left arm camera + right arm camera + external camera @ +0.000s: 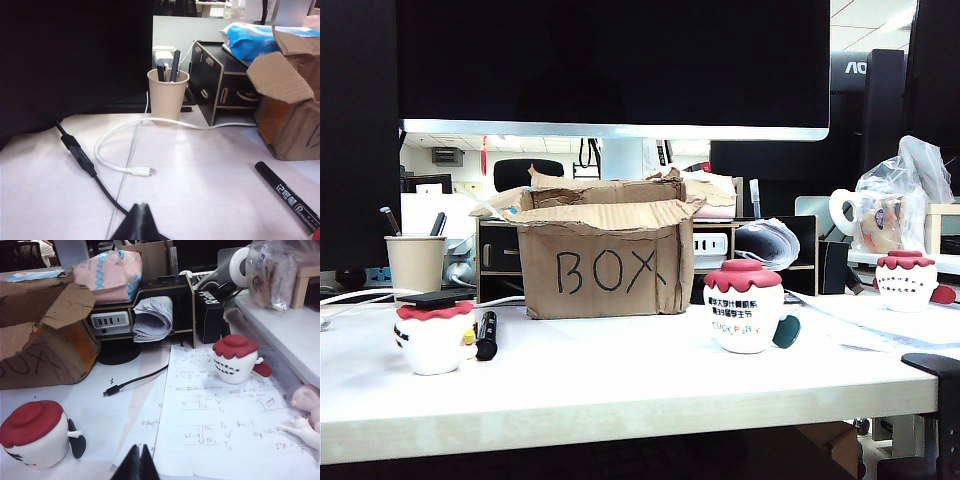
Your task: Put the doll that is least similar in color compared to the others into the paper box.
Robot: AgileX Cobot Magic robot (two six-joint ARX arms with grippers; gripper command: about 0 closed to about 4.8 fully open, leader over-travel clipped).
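Observation:
The paper box (605,270) stands mid-table, brown cardboard with torn flaps and "BOX" written on its front; it also shows in the wrist views (295,125) (35,355). The doll is in view. Three white dolls with red tops stand around the box: one at the left (432,338) (35,437), one to the right of the box (744,305), and one at the far right (906,280) (234,359). My left gripper (141,206) is shut and empty over bare table, left of the box. My right gripper (140,447) is shut and empty at the edge of a written sheet.
A paper cup with pens (168,95), a white cable (125,167), a black cable (80,155) and a black marker (287,195) lie on the left side. Black drawers (225,80) stand behind the box. A sheet of notes (225,415) and a pink figure (306,400) lie at the right.

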